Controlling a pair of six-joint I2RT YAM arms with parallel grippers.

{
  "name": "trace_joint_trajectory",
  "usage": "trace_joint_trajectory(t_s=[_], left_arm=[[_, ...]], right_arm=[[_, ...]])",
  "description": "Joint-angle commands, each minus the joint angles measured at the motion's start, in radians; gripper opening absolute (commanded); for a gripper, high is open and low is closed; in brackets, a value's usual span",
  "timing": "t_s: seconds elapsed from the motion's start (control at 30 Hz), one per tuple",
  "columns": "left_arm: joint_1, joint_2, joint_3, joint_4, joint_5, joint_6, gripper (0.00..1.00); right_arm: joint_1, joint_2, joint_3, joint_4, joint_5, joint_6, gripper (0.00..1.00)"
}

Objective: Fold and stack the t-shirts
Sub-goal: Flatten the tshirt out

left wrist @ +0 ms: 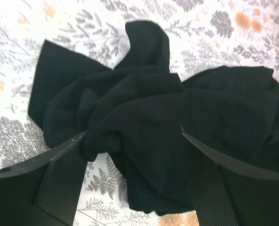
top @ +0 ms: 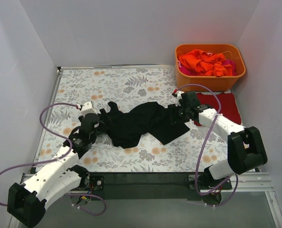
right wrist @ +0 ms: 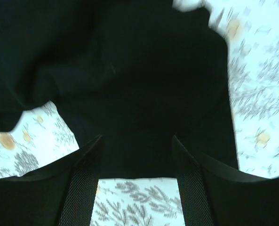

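left end effector (left wrist: 133,136) open, astride bunched black t-shirt (top: 141,124) | right end effector (right wrist: 137,139) open over its edge | risk: pinch catches several layers, or tablecloth (top: 131,83), dragging a wad

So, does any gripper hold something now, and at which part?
Nothing looks gripped. The left gripper stands open around the bunched left end of the black shirt; the right gripper stands open over its right edge.
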Motion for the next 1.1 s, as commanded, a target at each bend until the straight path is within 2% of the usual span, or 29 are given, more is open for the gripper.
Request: trace_joint_trajectory(t_s=[0.0,0.2,0.37,0.47,0.57,0.73,0.87,1.0,1.07], left_arm=[[0.005,0.028,-0.003,-0.038,0.04,-0.082,0.7],[0.003,0.089,-0.022,-0.012,0.064,-0.171,0.69],[0.006,0.165,-0.02,0.043,0.031,-0.194,0.62],[0.026,0.246,0.007,0.083,0.015,-0.177,0.54],[0.095,0.368,0.058,0.176,0.044,-0.143,0.52],[0.216,0.618,0.219,0.273,0.157,-0.079,0.52],[0.259,0.882,0.54,0.266,0.256,0.03,0.57],[0.259,0.904,0.691,0.241,0.34,0.096,0.68],[0.259,0.855,0.681,0.241,0.342,0.095,0.71]], right_arm=[[0.042,-0.011,-0.008,-0.024,0.067,0.016,0.56],[0.068,0.08,-0.011,-0.064,0.108,-0.004,0.56],[0.09,0.152,-0.018,-0.133,0.059,-0.032,0.53],[0.139,0.172,-0.019,-0.167,0.039,-0.043,0.53],[0.234,0.196,-0.008,-0.19,-0.008,-0.034,0.53],[0.366,0.243,0.074,-0.22,-0.1,-0.009,0.53],[0.45,0.263,0.151,-0.22,-0.143,-0.003,0.51],[0.455,0.2,0.2,-0.222,-0.056,0.002,0.5],[0.451,0.146,0.205,-0.222,0.037,0.002,0.52]])
